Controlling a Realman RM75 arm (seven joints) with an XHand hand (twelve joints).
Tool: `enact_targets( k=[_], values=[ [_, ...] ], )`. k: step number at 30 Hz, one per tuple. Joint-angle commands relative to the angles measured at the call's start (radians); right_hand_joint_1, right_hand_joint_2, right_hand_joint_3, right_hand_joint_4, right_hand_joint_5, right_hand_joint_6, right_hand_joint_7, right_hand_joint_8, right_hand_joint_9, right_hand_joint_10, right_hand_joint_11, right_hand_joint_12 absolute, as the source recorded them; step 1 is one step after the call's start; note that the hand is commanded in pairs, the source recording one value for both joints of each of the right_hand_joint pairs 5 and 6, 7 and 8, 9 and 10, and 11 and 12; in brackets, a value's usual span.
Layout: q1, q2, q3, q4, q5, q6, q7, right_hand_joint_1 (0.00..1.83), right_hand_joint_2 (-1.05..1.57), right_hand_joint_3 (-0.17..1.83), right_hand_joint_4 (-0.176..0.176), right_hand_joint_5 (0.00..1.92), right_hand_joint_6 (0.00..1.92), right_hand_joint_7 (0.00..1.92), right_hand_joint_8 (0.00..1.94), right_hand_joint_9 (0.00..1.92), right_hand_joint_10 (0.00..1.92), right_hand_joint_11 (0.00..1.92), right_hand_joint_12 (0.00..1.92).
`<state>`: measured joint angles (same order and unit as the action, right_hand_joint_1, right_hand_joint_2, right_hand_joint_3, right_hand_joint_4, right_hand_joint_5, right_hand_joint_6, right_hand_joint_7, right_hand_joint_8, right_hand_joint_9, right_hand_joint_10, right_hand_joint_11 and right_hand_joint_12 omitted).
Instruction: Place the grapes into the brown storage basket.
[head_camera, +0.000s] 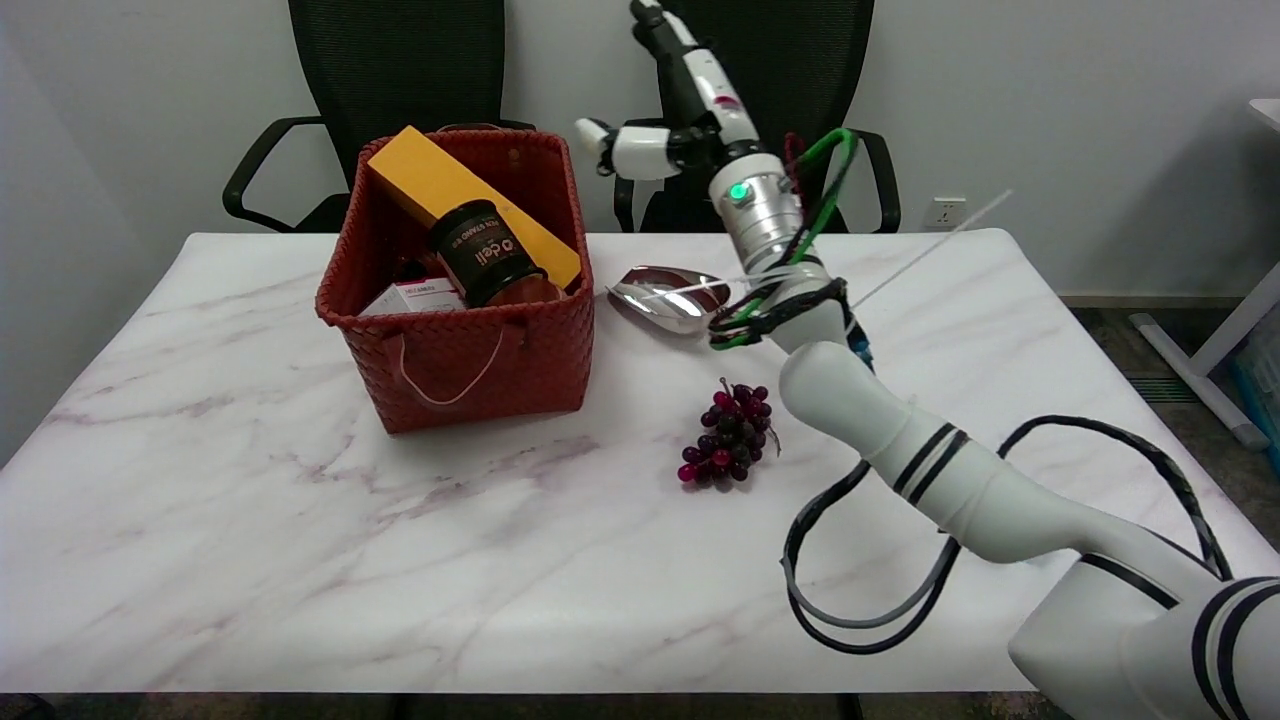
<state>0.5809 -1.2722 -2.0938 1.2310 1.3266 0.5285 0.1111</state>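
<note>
- purple grapes (729, 436) lie on your marble table (300, 560), near the brown storage basket (470, 355), not in it.
- your right hand (672, 110) hangs above, fingers spread, holding nothing.
- a metal scoop (668, 296) lies beside the basket.

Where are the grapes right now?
In the head view, the grapes lie on the table, right of the basket, nearer than the metal scoop.

Office, mesh chairs (400, 90), marble table (300, 520)
</note>
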Motion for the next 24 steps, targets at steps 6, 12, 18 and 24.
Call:
enact_targets(
  k=[6,12,18,24],
  values=[
    [-0.387,0.149,0.29,0.152,-0.019,0.259,-0.512,1.19,0.67,0.83,0.0,0.11,0.11,0.31,0.31,0.17,0.17,0.0,0.0],
    [-0.485,0.143,0.375,0.144,-0.01,0.265,-0.631,1.21,0.75,0.84,0.0,0.08,0.08,0.43,0.43,0.19,0.19,0.05,0.05],
    [-0.523,0.14,0.424,0.129,0.017,0.277,-0.698,1.23,0.76,0.86,0.0,0.06,0.06,0.46,0.46,0.21,0.21,0.09,0.09],
    [-0.535,0.152,0.442,0.105,0.089,0.313,-0.755,1.25,0.75,0.89,0.0,0.05,0.05,0.45,0.45,0.23,0.23,0.12,0.12]
  ],
)
